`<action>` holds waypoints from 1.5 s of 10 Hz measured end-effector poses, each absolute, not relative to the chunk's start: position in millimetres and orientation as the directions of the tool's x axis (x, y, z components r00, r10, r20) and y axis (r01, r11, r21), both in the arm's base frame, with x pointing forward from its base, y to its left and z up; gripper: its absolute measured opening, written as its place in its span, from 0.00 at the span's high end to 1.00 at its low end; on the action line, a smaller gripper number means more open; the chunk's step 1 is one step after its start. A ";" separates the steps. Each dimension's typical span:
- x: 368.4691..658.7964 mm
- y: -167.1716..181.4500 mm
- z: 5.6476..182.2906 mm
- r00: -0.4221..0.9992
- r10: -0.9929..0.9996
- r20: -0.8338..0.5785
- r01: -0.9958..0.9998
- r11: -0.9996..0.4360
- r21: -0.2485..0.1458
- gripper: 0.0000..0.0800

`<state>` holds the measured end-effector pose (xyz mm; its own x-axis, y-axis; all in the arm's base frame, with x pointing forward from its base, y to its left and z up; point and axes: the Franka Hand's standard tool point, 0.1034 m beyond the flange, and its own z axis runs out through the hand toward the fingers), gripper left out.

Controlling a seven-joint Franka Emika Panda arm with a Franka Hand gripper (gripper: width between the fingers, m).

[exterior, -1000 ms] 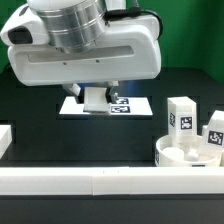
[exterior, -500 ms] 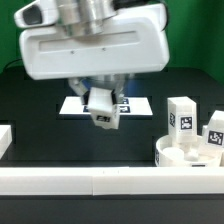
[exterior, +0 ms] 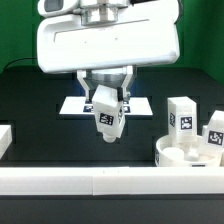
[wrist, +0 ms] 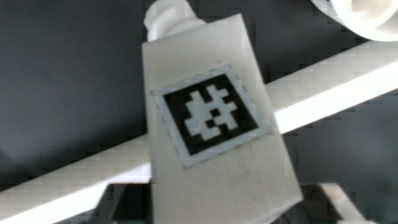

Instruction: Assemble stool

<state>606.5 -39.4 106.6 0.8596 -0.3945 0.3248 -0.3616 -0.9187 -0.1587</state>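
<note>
My gripper is shut on a white block leg with a black-and-white tag, held tilted in the air above the black table. In the wrist view the leg fills the middle, tag facing the camera, its peg end pointing away. The round white seat sits at the exterior view's right, against the front rail; its edge shows in the wrist view. Two more tagged legs stand on the seat, one upright, one tilted.
The marker board lies flat behind the held leg. A long white border rail runs along the front and shows in the wrist view. A white block sits at the exterior view's left edge.
The arm has moved toward the exterior view's right, carrying the leg tilted in the air.
</note>
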 end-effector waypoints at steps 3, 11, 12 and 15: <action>614.8 -6.4 121.3 0.831 -0.460 0.313 -0.402 -0.885 -0.235 0.59; 626.9 31.0 133.5 0.842 -0.422 0.335 -0.347 -0.900 -0.262 0.59; 627.1 29.9 132.8 0.839 -0.419 0.347 -0.344 -0.903 -0.258 0.59; 629.2 34.9 138.5 0.760 -0.406 0.507 -0.325 -0.914 -0.244 0.59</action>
